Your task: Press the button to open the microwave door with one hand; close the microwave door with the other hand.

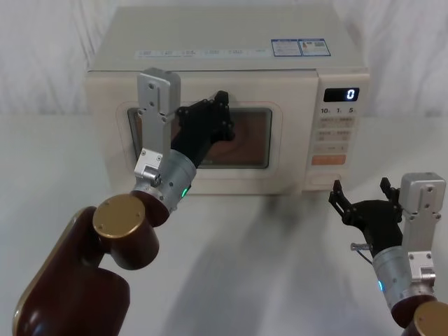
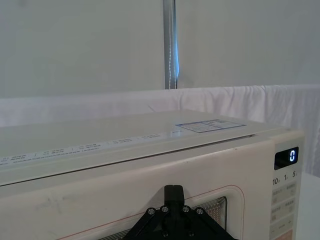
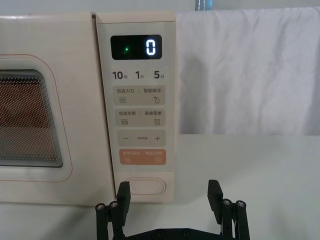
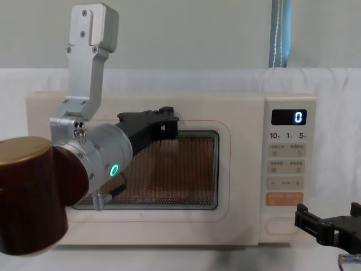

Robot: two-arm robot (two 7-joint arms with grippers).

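Head view shows the microwave door point(image 1: 199, 136) slightly ajar, facing the robot, long axis level; the left claw point(image 1: 217, 115) rests on its window, spread unclear. The button point(image 3: 145, 186) lies wide at the panel's foot, the right claw point(image 3: 169, 192) wide before it. Judged complete or nearly so.

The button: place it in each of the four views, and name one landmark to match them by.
Head view: the button sits at the panel's bottom, above the right gripper.
Left wrist view: the panel's bottom is cut off, button outside the picture.
Right wrist view: button, just beyond the open fingers.
Chest view: button, lower right.
Shared landmark: the lit display.
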